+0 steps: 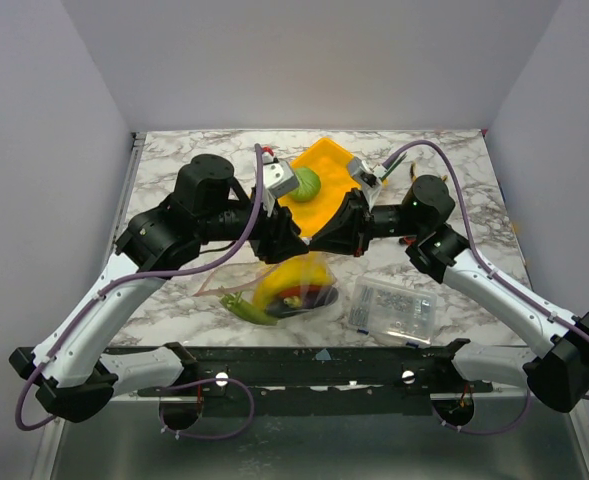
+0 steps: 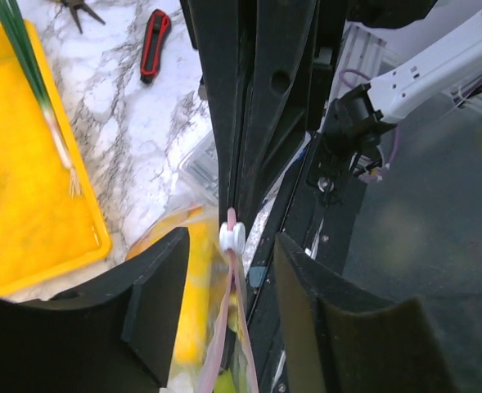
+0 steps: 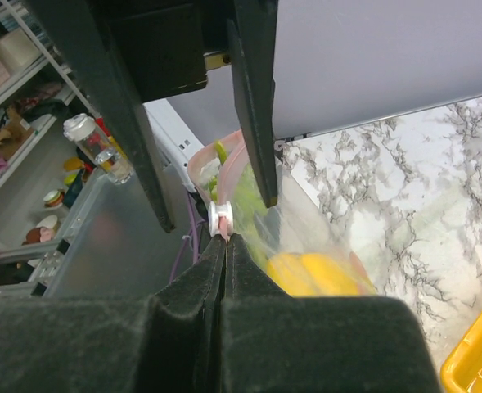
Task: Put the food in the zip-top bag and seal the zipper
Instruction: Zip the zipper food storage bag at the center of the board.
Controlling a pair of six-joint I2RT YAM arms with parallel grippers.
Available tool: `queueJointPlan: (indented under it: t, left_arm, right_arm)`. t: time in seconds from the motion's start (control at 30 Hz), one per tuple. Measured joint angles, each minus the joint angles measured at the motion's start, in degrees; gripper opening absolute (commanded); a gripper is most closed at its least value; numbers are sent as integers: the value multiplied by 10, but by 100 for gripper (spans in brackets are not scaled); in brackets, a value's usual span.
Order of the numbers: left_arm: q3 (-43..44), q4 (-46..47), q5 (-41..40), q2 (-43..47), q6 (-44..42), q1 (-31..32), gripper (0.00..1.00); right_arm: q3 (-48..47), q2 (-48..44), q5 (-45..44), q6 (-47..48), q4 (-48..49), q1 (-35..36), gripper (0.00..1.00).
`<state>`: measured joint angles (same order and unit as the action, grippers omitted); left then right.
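Nearest the arm bases, on the marble tabletop (image 1: 474,200), sits the rigid clear box of small parts (image 1: 392,305), and just left of it the zip-top bag (image 1: 289,290) lies slumped with the yellow bananas (image 1: 292,272) and some green and dark pieces showing through the plastic. Right above it both arms meet nose to nose. The right end effector (image 3: 225,250) has its fingers pressed flat together on the pink zipper (image 2: 228,327), pinching the strip just beside the white slider (image 2: 231,237), which looks like an anchor so the limp mouth holds taut. The left end effector (image 2: 230,246) stands about half open, one finger either side of that slider and touching nothing, lined up to take it. The sensible next move is to close on the slider and draw it along the strip away from the anchor; a loose pinch would slip off. Farther back, the yellow tray (image 1: 336,160) has a leek (image 2: 48,123) and a round green piece (image 1: 306,183) in it, so by my reading the filling is not finished. To the right of the tray lie the red utility knife (image 2: 153,45) and the pliers (image 2: 77,10).
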<state>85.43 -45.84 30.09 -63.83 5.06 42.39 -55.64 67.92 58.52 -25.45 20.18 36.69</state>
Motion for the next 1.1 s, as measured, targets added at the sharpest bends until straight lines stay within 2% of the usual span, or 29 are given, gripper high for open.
queueJointPlan:
  t: [0.07, 0.17, 0.3, 0.37, 0.47, 0.67, 0.8, 1.1]
  left_arm:
    - [14, 7, 18, -16, 10, -6, 38]
    - [23, 12, 40, -28, 21, -16, 28]
    - [23, 15, 59, -40, 34, -22, 23]
    - [23, 15, 64, -41, 36, -22, 22]
    - [23, 16, 67, -41, 38, -22, 11]
    - [22, 11, 66, -41, 35, -25, 0]
    - [22, 10, 58, -41, 31, -28, 0]
    - [18, -10, 57, -38, 21, -39, 0]
  right_arm:
    - [0, 0, 0, 0, -1, 0, 0]
    - [0, 0, -3, 2, -2, 0, 0]
    - [0, 0, -5, 6, -3, 0, 0]
    - [0, 0, -7, 7, -4, 0, 0]
    - [0, 0, -7, 7, -6, 0, 0]
    - [0, -2, -24, 3, -19, 1, 0]
    - [20, -12, -66, -32, 1, 6, 0]
    - [132, -81, -231, -109, 107, 30, 0]
